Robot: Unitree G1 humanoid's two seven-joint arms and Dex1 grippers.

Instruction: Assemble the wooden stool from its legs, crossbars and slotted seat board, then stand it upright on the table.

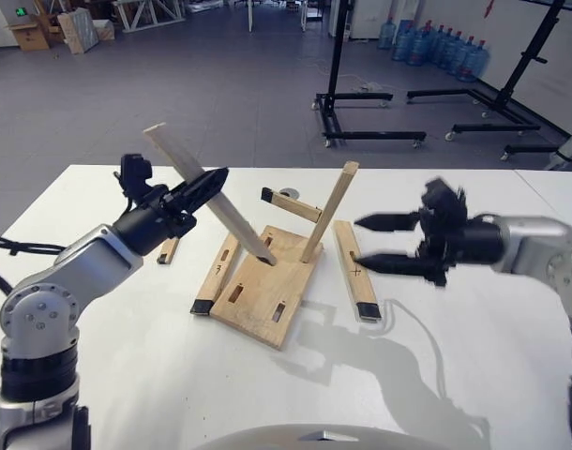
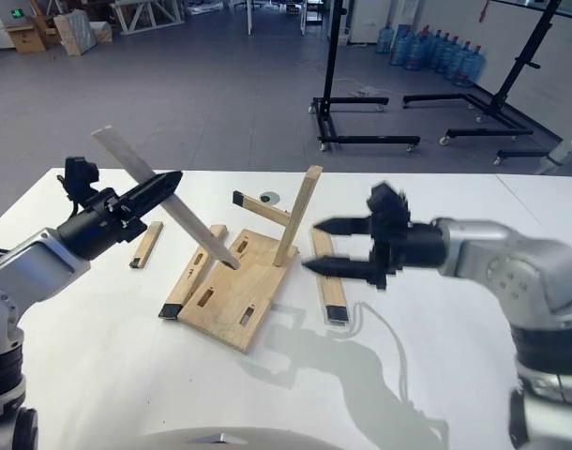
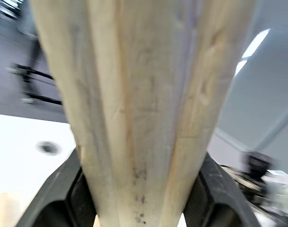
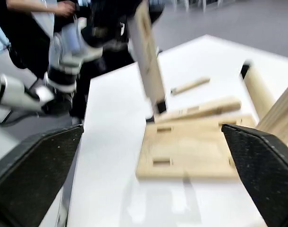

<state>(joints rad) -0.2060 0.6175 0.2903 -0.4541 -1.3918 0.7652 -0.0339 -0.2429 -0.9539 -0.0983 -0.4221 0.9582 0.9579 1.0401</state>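
Observation:
The slotted seat board (image 1: 263, 302) lies flat mid-table. My left gripper (image 1: 209, 184) is shut on a long wooden leg (image 1: 203, 188) that slants down, its dark tip in the air above the board. Another leg (image 1: 329, 212) stands tilted in the board's far edge, with a crossbar (image 1: 292, 205) sticking out of it. One loose leg (image 1: 219, 271) lies along the board's left side, and another (image 1: 355, 270) lies to its right. A short crossbar (image 1: 169, 250) lies further left. My right gripper (image 1: 355, 243) hovers open high above the table, holding nothing.
A small round mark (image 1: 284, 194) sits on the white table (image 1: 436, 375) behind the board. Black wheeled stands (image 1: 370, 112) are on the floor beyond the far edge. The table's front and right areas are bare.

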